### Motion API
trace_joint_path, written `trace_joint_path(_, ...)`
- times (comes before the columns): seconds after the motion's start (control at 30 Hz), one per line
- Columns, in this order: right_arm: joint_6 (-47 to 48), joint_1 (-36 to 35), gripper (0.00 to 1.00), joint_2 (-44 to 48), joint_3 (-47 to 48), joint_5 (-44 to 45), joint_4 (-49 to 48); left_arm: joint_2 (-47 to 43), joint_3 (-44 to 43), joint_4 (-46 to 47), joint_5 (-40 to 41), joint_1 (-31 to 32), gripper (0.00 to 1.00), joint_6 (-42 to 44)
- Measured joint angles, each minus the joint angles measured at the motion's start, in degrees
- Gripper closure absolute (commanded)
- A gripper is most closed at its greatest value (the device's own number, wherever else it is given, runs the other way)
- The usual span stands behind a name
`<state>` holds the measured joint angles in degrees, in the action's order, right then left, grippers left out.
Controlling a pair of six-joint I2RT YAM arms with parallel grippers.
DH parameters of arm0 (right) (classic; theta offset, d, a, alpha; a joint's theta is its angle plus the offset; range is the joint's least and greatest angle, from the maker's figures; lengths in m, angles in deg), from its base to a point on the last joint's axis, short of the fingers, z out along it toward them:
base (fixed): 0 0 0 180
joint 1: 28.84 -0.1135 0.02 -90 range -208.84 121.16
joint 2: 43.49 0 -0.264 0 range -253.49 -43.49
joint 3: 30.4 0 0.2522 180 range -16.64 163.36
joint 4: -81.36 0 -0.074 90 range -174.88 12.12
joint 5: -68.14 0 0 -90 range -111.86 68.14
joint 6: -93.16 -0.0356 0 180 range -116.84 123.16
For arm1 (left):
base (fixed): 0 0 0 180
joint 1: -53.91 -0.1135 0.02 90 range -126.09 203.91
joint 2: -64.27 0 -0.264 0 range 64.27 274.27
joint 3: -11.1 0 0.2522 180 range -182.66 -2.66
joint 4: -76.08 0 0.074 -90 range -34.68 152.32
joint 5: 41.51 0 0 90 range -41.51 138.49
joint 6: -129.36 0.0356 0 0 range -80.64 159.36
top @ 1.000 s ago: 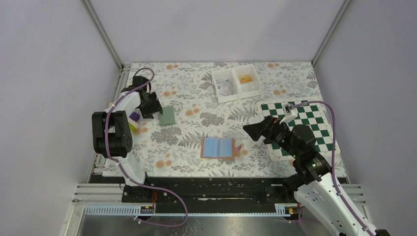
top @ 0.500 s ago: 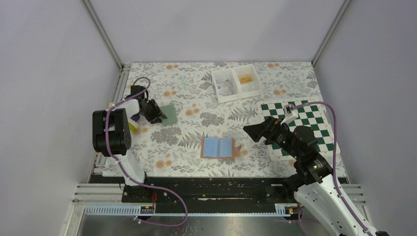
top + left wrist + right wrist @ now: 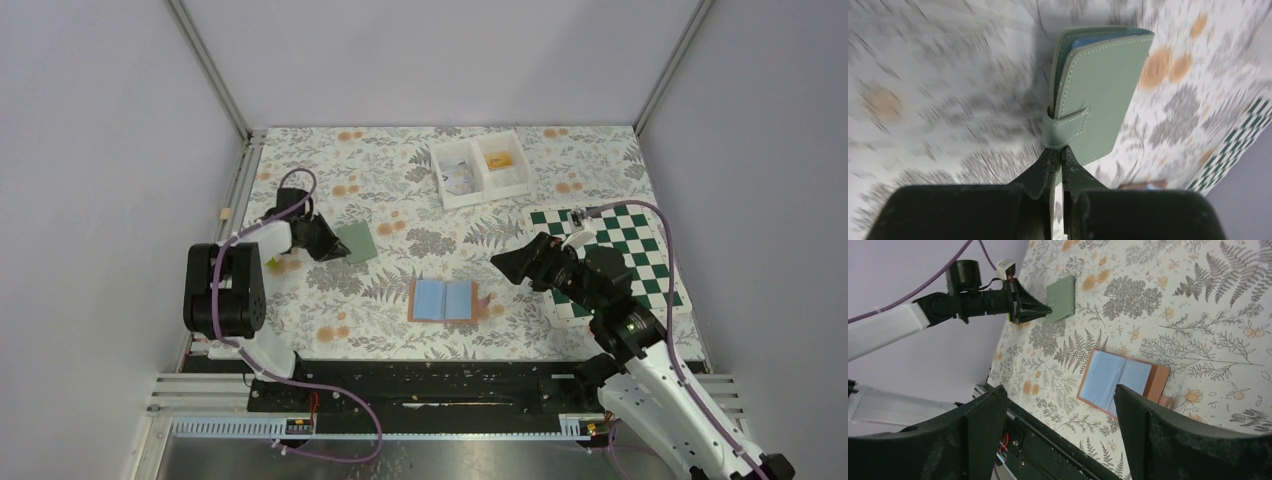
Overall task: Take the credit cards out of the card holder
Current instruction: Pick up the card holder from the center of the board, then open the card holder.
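The card holder (image 3: pixel 443 299) (image 3: pixel 1118 382) lies open in the middle of the table, with a tan-brown cover and light-blue panels facing up. I cannot make out credit cards in its pockets. At the left lies a closed grey-green wallet (image 3: pixel 358 243) (image 3: pixel 1098 95) (image 3: pixel 1060 298) with a strap tab. My left gripper (image 3: pixel 330 243) (image 3: pixel 1059 152) is shut, and its tips pinch that tab. A lime scrap (image 3: pixel 271 263) peeks out beside the left arm. My right gripper (image 3: pixel 505 262) (image 3: pixel 1059 390) hangs open above the table, just right of the card holder, holding nothing.
A white two-compartment tray (image 3: pixel 476 165) with small items stands at the back. A green-and-white chessboard mat (image 3: pixel 640 235) lies at the right, partly under my right arm. The grey wall runs close along the left arm.
My left gripper has closed onto the green wallet's tab, and the wallet has shifted right and turned. The right gripper has edged slightly left and narrowed a little.
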<state>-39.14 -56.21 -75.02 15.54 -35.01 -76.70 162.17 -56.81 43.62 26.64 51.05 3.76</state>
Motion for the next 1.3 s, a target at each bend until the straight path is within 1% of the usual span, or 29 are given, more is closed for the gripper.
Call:
trace_joint_path(0.1,-0.28,-0.48,0.18,-4.07,0.00,0.07,-0.63,-5.62,5.81,0.98,0.33,3.98,1.00,-1.53)
trace_joint_path(0.2,0.24,-2.58,0.18,-8.96,0.02,0.39,-1.66,-11.82,11.52,2.69,-0.46,8.09,1.00,-3.32)
trace_joint_path(0.33,0.31,-4.66,0.17,-17.07,0.28,-1.14,-5.53,-18.53,16.46,4.63,-2.40,10.97,1.00,-4.52)
trace_joint_path(0.43,-0.55,-5.81,0.17,-23.26,0.44,-3.21,-11.23,-22.80,17.29,4.66,-3.50,12.46,1.00,-4.52)
trace_joint_path(0.5,-1.75,-6.27,0.19,-28.02,0.44,-6.21,-17.97,-25.70,17.70,5.27,-4.98,13.09,1.00,-4.50)
trace_joint_path(0.57,-3.69,-6.43,0.24,-32.94,0.44,-9.35,-25.70,-29.29,18.43,5.77,-7.26,13.49,1.00,-4.48)
trace_joint_path(0.63,-5.42,-6.54,0.28,-37.00,0.57,-11.91,-31.23,-32.39,18.84,5.97,-9.46,13.79,1.00,-4.50)
trace_joint_path(0.77,-8.44,-7.48,0.29,-44.72,1.75,-16.13,-40.39,-37.55,18.99,6.19,-14.21,14.16,1.00,-4.57)
trace_joint_path(0.87,-9.90,-8.46,0.21,-48.00,3.02,-18.69,-45.68,-39.87,18.99,7.48,-18.58,14.34,1.00,-4.59)
trace_joint_path(0.97,-10.49,-8.90,0.19,-49.24,4.79,-20.59,-49.29,-40.44,18.99,9.22,-22.69,14.49,1.00,-4.59)
trace_joint_path(1.13,-9.31,-9.29,0.21,-49.86,8.66,-20.76,-49.27,-40.44,18.99,10.67,-27.32,14.64,1.00,-5.22)
trace_joint_path(1.3,-7.39,-9.49,0.20,-49.83,8.70,-18.36,-46.10,-40.44,18.95,11.61,-28.81,14.71,1.00,-5.66)
